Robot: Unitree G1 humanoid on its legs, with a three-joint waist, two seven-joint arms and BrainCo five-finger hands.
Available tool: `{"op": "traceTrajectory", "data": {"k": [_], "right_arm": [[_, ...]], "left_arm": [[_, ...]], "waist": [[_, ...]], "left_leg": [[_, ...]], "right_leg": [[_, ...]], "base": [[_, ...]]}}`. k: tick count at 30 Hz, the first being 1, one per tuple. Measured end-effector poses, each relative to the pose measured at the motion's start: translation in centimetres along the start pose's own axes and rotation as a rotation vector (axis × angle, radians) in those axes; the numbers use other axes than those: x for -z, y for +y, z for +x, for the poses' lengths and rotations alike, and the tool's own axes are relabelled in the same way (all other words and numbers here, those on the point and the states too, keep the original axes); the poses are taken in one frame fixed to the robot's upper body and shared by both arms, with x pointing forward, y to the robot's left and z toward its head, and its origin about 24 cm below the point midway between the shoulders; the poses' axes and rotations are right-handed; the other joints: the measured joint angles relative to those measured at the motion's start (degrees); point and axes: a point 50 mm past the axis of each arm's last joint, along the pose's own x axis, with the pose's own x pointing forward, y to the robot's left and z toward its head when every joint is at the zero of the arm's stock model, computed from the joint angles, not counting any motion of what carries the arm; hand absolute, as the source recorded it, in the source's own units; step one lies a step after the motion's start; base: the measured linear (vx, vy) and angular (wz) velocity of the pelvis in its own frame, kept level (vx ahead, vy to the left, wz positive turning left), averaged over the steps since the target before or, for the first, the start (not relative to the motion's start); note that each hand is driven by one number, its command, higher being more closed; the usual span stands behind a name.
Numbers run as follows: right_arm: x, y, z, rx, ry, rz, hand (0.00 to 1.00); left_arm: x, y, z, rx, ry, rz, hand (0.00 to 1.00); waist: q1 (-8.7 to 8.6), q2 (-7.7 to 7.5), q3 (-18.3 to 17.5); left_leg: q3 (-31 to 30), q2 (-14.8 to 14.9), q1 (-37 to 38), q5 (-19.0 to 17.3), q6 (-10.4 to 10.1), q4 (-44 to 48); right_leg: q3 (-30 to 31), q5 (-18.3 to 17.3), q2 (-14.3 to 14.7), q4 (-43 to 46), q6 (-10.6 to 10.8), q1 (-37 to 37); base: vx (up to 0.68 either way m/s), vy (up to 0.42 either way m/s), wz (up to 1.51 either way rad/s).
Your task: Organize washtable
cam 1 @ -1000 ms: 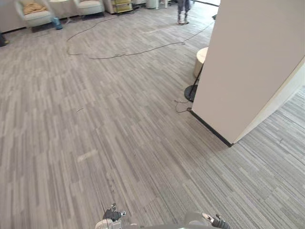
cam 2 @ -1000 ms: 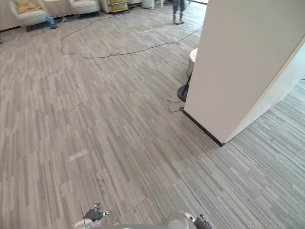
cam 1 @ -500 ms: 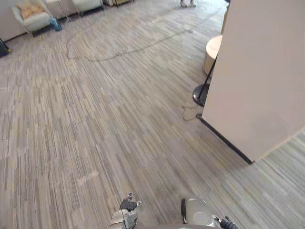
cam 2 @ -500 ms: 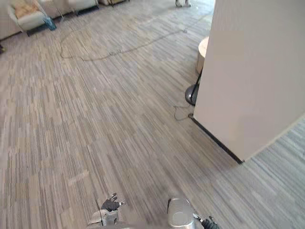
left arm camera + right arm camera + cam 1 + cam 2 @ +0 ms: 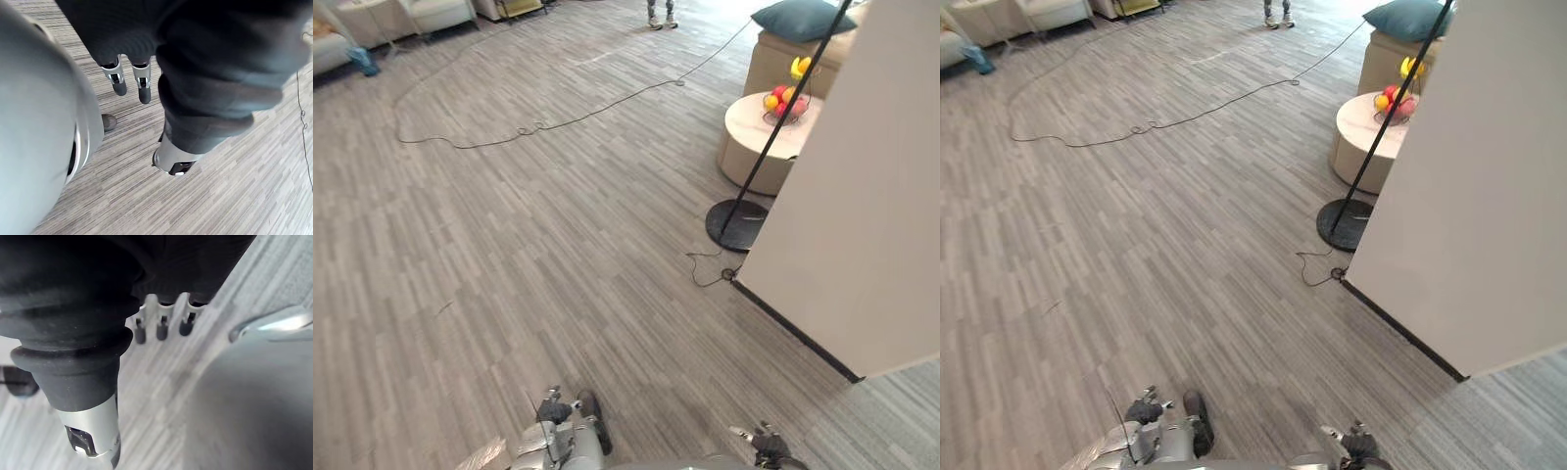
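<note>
Grey carpet [image 5: 558, 255] in long striped planks covers the floor of an open room. Nearest, at the robot's sides, both hands hang above this carpet. The left hand [image 5: 142, 82] shows in its wrist view with its fingers straight and pointing down, the thumb apart from them and nothing between. The right hand [image 5: 161, 325] looks the same in its own wrist view: fingers loose and straight in a row, thumb apart, nothing in its grasp.

To the right, a white partition wall [image 5: 862, 215] stands on the carpet, with a dark skirting strip [image 5: 793, 328] along its foot. Just beside the wall's left corner a thin cord [image 5: 705, 272] curls on the floor. Next to it sits the black round base [image 5: 736, 223] of a floor stand, whose slim black pole [image 5: 788, 117] leans up across the wall's edge.

Behind the base stands a low round beige table [image 5: 749, 157]. On its top is a wire bowl of fruit [image 5: 785, 98] in red, orange and yellow. Beyond the table is a beige seat [image 5: 771, 64] with a teal cushion [image 5: 803, 18] lying on it.

Farthest off, a person's shoes [image 5: 659, 18] show at the far edge of the floor. Well to the left of them stand pale armchairs [image 5: 440, 12], with a small blue object [image 5: 364, 61] on the carpet nearby; what it is cannot be told.
</note>
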Motion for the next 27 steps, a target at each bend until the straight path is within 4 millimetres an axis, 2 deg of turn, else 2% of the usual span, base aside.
{"op": "traceTrajectory", "data": {"k": [1, 3, 4, 5, 6, 7, 8, 9, 10, 11, 12, 13, 14, 15, 16, 18, 19, 20, 21, 23, 25, 27], "right_arm": [[0.2, 0.2, 0.0, -0.004, 0.006, 0.001, 0.0], [1.4, 0.4, -0.3, -0.007, 0.045, -0.004, 0.0], [2.1, 0.1, -0.4, 0.001, 0.074, -0.001, 0.0], [2.5, -0.2, -0.5, 0.017, 0.09, 0.031, 0.0], [2.7, -0.2, -0.5, 0.025, 0.094, 0.058, 0.0], [2.8, -0.4, -0.6, 0.046, 0.089, 0.135, 0.0], [2.7, -0.7, -0.7, 0.052, 0.079, 0.149, 0.0], [2.6, -0.9, -0.7, 0.058, 0.07, 0.157, 0.0], [2.5, -1.4, -0.8, 0.067, 0.055, 0.161, 0.0], [2.0, -1.5, -0.8, 0.07, 0.03, 0.16, 0.0], [1.8, -1.7, -0.7, 0.074, 0.021, 0.161, 0.0], [1.7, -1.8, -0.7, 0.077, 0.015, 0.157, 0.0], [1.9, -1.9, -0.7, 0.078, 0.028, 0.152, 0.0], [2.1, -1.9, -0.8, 0.078, 0.037, 0.151, 0.0], [2.5, -2.6, -0.9, 0.095, 0.058, 0.147, 0.0], [2.8, -2.8, -0.9, 0.099, 0.076, 0.122, 0.0], [2.5, -2.7, -0.8, 0.092, 0.077, 0.104, 0.0], [2.5, -2.8, -0.8, 0.096, 0.077, 0.105, 0.0], [2.4, -3.2, -0.8, 0.106, 0.077, 0.105, 0.0], [2.3, -3.3, -0.8, 0.108, 0.074, 0.097, 0.0], [2.0, -3.3, -0.7, 0.103, 0.069, 0.09, 0.0], [2.1, -3.1, -0.7, 0.099, 0.075, 0.085, 0.0]], "left_arm": [[0.0, 0.4, 0.0, -0.015, 0.002, -0.007, 0.0], [0.1, 1.3, 0.0, -0.039, 0.01, -0.021, 0.0], [0.3, 1.6, -0.1, -0.046, 0.017, -0.017, 0.0], [0.5, 1.8, -0.1, -0.051, 0.027, -0.022, 0.0], [0.8, 1.8, -0.1, -0.052, 0.04, -0.028, 0.0], [1.7, 1.7, -0.3, -0.058, 0.079, -0.038, 0.0], [2.4, 1.7, -0.5, -0.06, 0.108, -0.032, 0.0], [2.8, 1.7, -0.6, -0.057, 0.123, -0.021, 0.0], [3.4, 1.5, -0.8, -0.045, 0.139, 0.0, 0.0], [3.5, 1.3, -0.8, -0.029, 0.143, 0.015, 0.0], [3.4, 1.2, -0.8, -0.024, 0.14, 0.016, 0.0], [3.0, 1.0, -0.6, -0.018, 0.128, 0.017, 0.0], [2.7, 0.8, -0.5, -0.013, 0.119, 0.025, 0.0], [2.6, 0.9, -0.5, -0.012, 0.117, 0.037, 0.0], [2.3, 0.1, -0.4, 0.006, 0.11, 0.053, 0.0], [2.7, -0.6, -0.6, 0.024, 0.112, 0.051, 0.0], [3.1, -0.4, -0.7, 0.012, 0.12, 0.036, 0.0], [3.2, -0.3, -0.8, 0.006, 0.122, 0.023, 0.0], [3.6, -0.1, -0.9, -0.009, 0.133, -0.006, 0.0], [4.5, 0.5, -1.3, -0.033, 0.156, -0.024, 0.0], [5.4, 0.8, -1.7, -0.055, 0.178, -0.061, 0.0], [5.3, 1.1, -1.6, -0.063, 0.174, -0.063, 0.0]], "waist": [[0.02, -0.27, -0.1], [0.97, -1.61, -1.5], [1.03, -2.68, -3.1], [1.01, -1.76, -2.7], [0.83, -1.81, -2.5], [-0.71, -1.45, -2.2], [-1.08, -0.81, -1.8], [-1.12, -0.32, -1.7], [-1.5, 0.6, -1.5], [-1.94, 2.0, -1.8], [-2.0, 2.02, -1.6], [-1.98, 2.57, -1.4], [-2.04, 2.6, -1.4], [-2.06, 2.34, -1.5], [-2.13, 2.71, -1.0], [-1.49, 3.52, -0.9], [-1.45, 2.94, -0.6], [-1.54, 3.27, -0.7], [-1.67, 4.59, -1.1], [-1.33, 4.54, -2.3], [-0.15, 4.88, -2.8], [0.14, 4.68, -2.9]], "left_leg": [[0.0, -0.1, -0.1, -1.7, 0.4, 1.8], [0.3, -1.8, 0.3, -5.5, 2.0, 5.4], [0.7, -2.7, 0.3, -8.3, 3.0, 8.4], [0.7, -4.1, 1.8, -11.3, 3.6, 9.5], [0.7, -5.0, 3.4, -12.3, 4.0, 9.0], [1.0, -7.2, 9.0, -14.0, 5.2, 6.3], [1.2, -8.1, 12.8, -14.3, 5.3, 3.9], [1.3, -8.7, 15.3, -14.3, 5.4, 1.7], [1.4, -9.4, 19.6, -13.6, 4.8, -2.7], [1.1, -9.5, 21.9, -12.9, 4.5, -5.8], [1.0, -9.5, 22.6, -12.8, 4.4, -6.7], [0.6, -9.3, 23.9, -12.7, 4.3, -7.8], [-0.5, -8.8, 24.1, -12.7, 4.3, -8.3], [-1.3, -8.9, 24.2, -12.6, 3.9, -8.3], [-4.0, -8.7, 25.3, -12.2, 2.7, -8.9], [-5.4, -7.8, 23.8, -10.2, 0.2, -7.1], [-6.4, -7.8, 23.8, -10.6, 0.2, -9.2], [-7.2, -7.9, 23.9, -10.0, -0.1, -11.4], [-8.5, -7.4, 23.1, -5.2, 0.3, -14.9], [-8.9, -7.4, 23.0, -4.6, 0.0, -15.0], [-9.5, -7.5, 22.8, -4.4, 0.0, -15.7], [-10.4, -7.6, 22.3, -4.3, 0.1, -15.9]], "right_leg": [[0.7, 2.3, -0.3, 0.0, 0.3, -0.1], [3.0, 7.5, -2.0, 1.9, 2.3, -0.5], [3.4, 10.9, -3.1, 6.4, 3.9, -2.3], [3.4, 15.9, -4.1, 15.4, 5.0, -5.6], [3.4, 20.4, -5.0, 20.7, 4.8, -7.9], [5.3, 23.0, -4.7, 34.2, 6.0, -13.1], [5.9, 19.6, -3.3, 41.0, 6.0, -16.3], [4.8, 16.9, -2.5, 43.9, 5.4, -18.3], [0.6, 11.1, -0.9, 45.9, 1.8, -22.1], [-4.0, 6.6, 0.8, 43.0, 1.1, -25.1], [-5.9, 5.2, 1.6, 40.7, 1.1, -26.5], [-9.3, 3.3, 3.7, 33.1, 0.4, -28.5], [-11.4, 3.6, 6.4, 21.7, 0.3, -28.4], [-11.5, 5.3, 7.8, 14.5, 0.1, -27.6], [-12.5, 8.3, 9.6, 9.9, -2.8, -25.6], [-12.5, 8.8, 10.2, 6.7, -3.5, -23.5], [-13.0, 8.8, 9.8, 4.5, -3.5, -21.7], [-13.5, 8.9, 9.9, 3.5, -3.5, -20.8], [-14.9, 9.0, 11.1, 1.2, -3.3, -19.0], [-15.0, 9.6, 11.5, -1.7, -2.7, -17.7], [-15.1, 11.3, 12.1, -6.1, -2.1, -16.2], [-15.8, 12.2, 12.5, -7.8, -1.9, -15.6]], "base": [[0.63, 0.558, -0.24], [0.48, 0.385, -0.08], [0.5, 0.373, 0.07], [0.53, 0.419, 0.17], [0.47, 0.357, 0.28], [0.43, 0.277, 0.21], [0.34, 0.182, 0.11], [0.32, 0.178, -0.04], [0.32, 0.164, 0.07], [0.35, 0.144, 0.14], [0.35, 0.072, 0.22], [0.33, -0.02, 0.36], [0.33, -0.062, 0.49], [0.35, -0.098, 0.75], [0.32, -0.059, 0.52], [0.36, -0.077, 0.28], [0.26, -0.126, 0.19], [0.19, -0.142, 0.31], [0.13, -0.081, 0.22], [0.16, -0.027, 0.13], [0.11, 0.003, 0.07], [0.04, 0.003, 0.19]]}}
